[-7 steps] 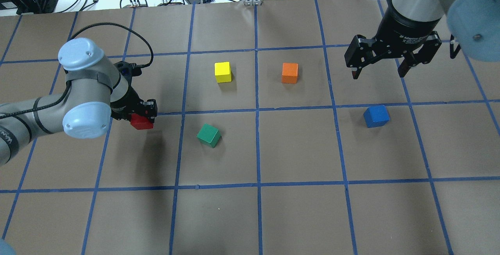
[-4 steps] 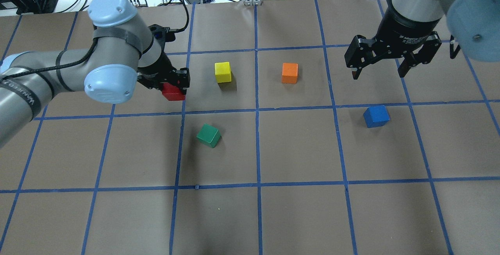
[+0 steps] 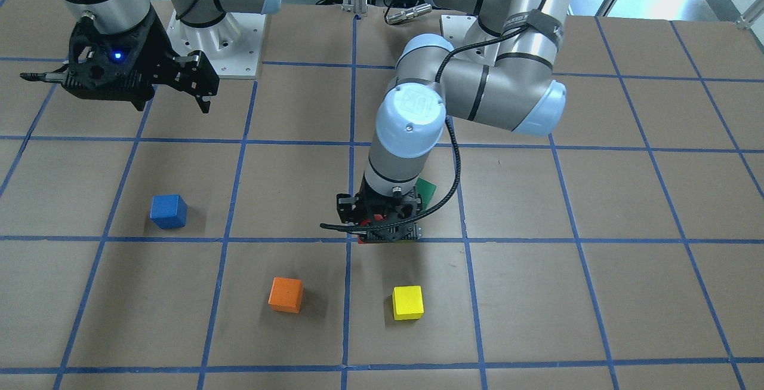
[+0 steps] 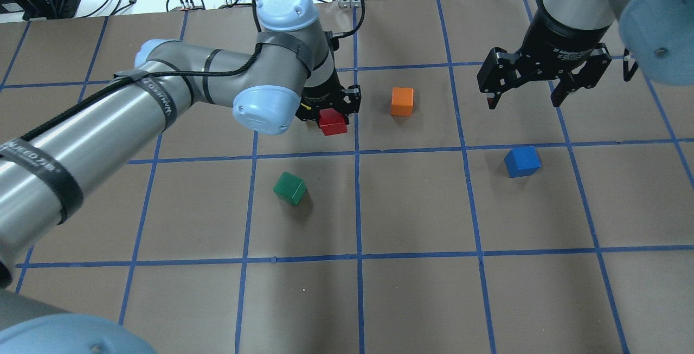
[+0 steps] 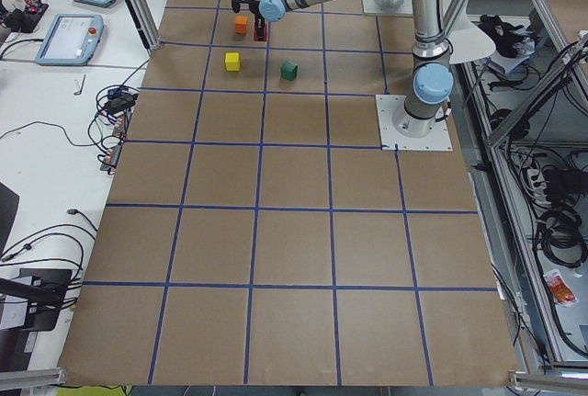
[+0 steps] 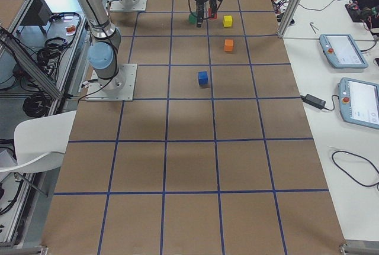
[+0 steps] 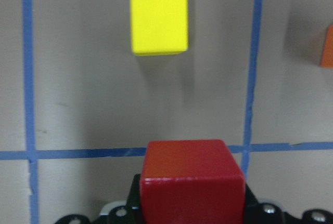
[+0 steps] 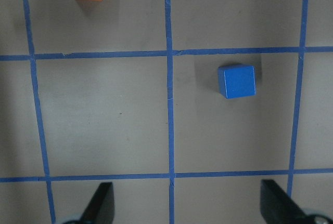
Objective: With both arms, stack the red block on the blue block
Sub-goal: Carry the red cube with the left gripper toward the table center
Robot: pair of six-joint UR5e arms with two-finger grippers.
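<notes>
My left gripper (image 4: pixel 333 117) is shut on the red block (image 4: pixel 332 122) and holds it above the table near the centre line, between the yellow and orange blocks. The red block fills the bottom of the left wrist view (image 7: pixel 192 177). In the front-facing view the left gripper (image 3: pixel 385 232) hides most of it. The blue block (image 4: pixel 522 161) sits alone on the table at the right and also shows in the right wrist view (image 8: pixel 237 81). My right gripper (image 4: pixel 524 102) is open and empty, and hovers beyond the blue block.
An orange block (image 4: pixel 402 101) sits just right of the left gripper. A green block (image 4: pixel 289 188) lies nearer the robot. A yellow block (image 3: pixel 408 302) is hidden under the left arm in the overhead view. Blue tape lines grid the brown table (image 4: pixel 412 300).
My left arm has carried the red block to the right and away from the robot, from the left cell past the yellow block to the centre line. The right arm has not moved.
</notes>
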